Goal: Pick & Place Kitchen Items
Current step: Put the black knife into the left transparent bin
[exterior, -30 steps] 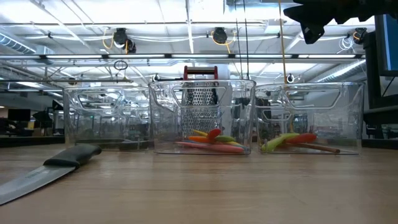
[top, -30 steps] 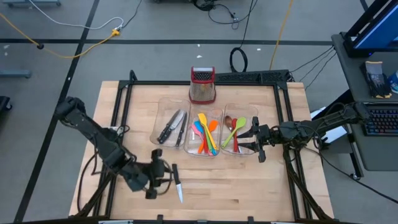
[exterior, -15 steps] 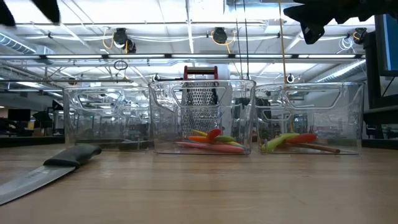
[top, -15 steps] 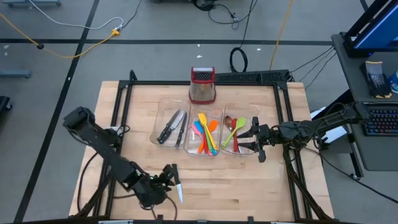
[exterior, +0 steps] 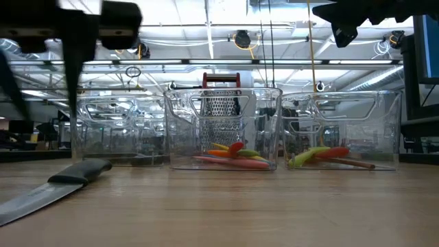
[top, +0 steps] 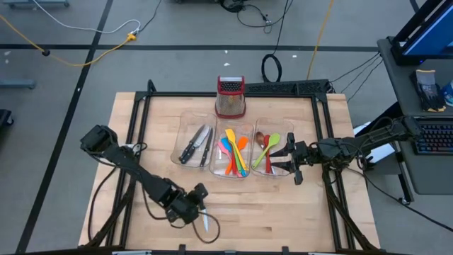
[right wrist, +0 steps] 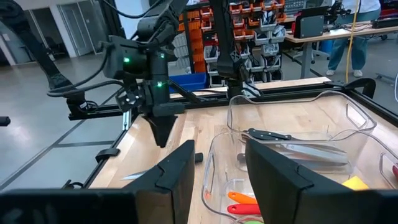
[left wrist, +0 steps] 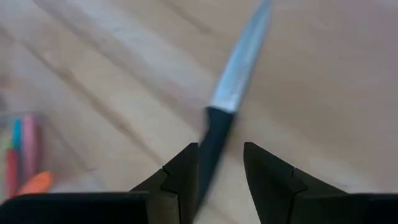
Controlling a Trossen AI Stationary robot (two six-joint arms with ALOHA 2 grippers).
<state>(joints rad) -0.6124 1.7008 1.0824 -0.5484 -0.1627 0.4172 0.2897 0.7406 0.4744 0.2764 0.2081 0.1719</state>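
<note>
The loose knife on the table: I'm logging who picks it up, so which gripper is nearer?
Left. The left gripper hangs directly over the knife's black handle, fingers open. The right gripper waits by the right-hand bin, well away.

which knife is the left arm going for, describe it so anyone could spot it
On the wooden table, look nearer than the three clear bins, by the left gripper. The knife lies alone on bare wood, black handle, steel blade, while the other knives sit in a bin.

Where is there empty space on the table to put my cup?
Bare wood lies right of the black-handled knife, in front of the three clear bins. Left of the bins is bare too. It is crowded around the left gripper at the knife.
</note>
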